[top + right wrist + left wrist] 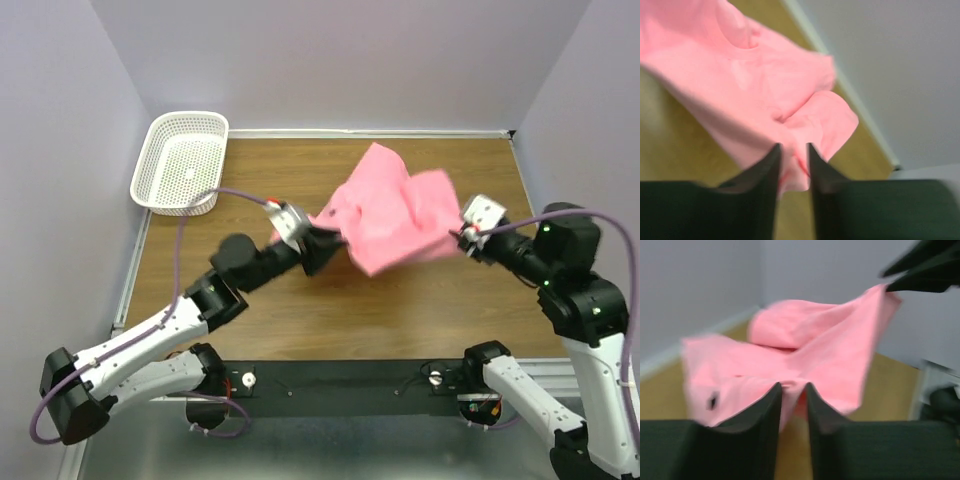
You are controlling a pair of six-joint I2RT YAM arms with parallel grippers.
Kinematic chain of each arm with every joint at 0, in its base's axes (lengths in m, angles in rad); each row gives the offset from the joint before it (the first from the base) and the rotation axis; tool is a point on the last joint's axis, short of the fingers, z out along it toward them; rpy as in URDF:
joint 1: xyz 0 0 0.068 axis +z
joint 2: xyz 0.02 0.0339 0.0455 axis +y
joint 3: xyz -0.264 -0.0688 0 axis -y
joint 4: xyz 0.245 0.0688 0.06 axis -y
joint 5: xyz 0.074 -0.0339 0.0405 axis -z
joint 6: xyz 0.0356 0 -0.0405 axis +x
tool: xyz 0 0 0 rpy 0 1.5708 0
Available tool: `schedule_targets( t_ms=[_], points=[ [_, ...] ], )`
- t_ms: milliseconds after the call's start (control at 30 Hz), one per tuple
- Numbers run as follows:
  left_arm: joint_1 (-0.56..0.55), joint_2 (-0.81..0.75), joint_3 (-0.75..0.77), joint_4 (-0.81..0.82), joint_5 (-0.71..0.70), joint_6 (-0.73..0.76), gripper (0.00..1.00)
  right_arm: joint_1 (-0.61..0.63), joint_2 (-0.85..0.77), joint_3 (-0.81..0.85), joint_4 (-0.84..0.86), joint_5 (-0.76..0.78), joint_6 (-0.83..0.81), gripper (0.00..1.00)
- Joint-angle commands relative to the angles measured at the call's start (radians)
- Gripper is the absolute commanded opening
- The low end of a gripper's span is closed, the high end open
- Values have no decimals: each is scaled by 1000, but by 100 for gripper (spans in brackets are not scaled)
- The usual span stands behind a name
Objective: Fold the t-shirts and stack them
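Pink shirt [395, 215] hangs over the counter [300, 310], well apart from the corner basket [150, 170]; we see left hand [792, 386] and right hand [793, 146] each slightly parted, cloth at their tips.

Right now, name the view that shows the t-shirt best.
Top external: the whole t-shirt shows, bunched up and fairly sharp. Each wrist view catches it close up, blurred and partly hidden behind its own jaws.
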Motion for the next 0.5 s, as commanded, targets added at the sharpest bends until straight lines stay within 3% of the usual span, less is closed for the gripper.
schedule_targets(
  t_ms=[0,33,100,133,267,367,467],
  points=[
    [-184,-65,-233,-65,93,-348,48,-2,-48,-163,-352,-77,-185,60],
    [-227,-129,-286,-105,70,-393,67,-1,-86,-193,-352,-58,-164,86],
    [-318,-219,-320,-157,-54,-476,79,-2,-102,-214,-348,-29,-146,99],
    [-335,-314,-337,-211,-92,-526,85,-1,-93,-226,-337,-30,-130,100],
    [-343,-482,-319,-378,-307,-570,89,-2,-24,-266,-256,-79,-67,100],
    [-341,-505,-323,-417,-443,-626,92,-2,98,-321,-150,-186,27,100],
    [-340,-426,-326,-403,-488,-665,93,-1,282,-346,-73,-327,94,100]
  ],
)
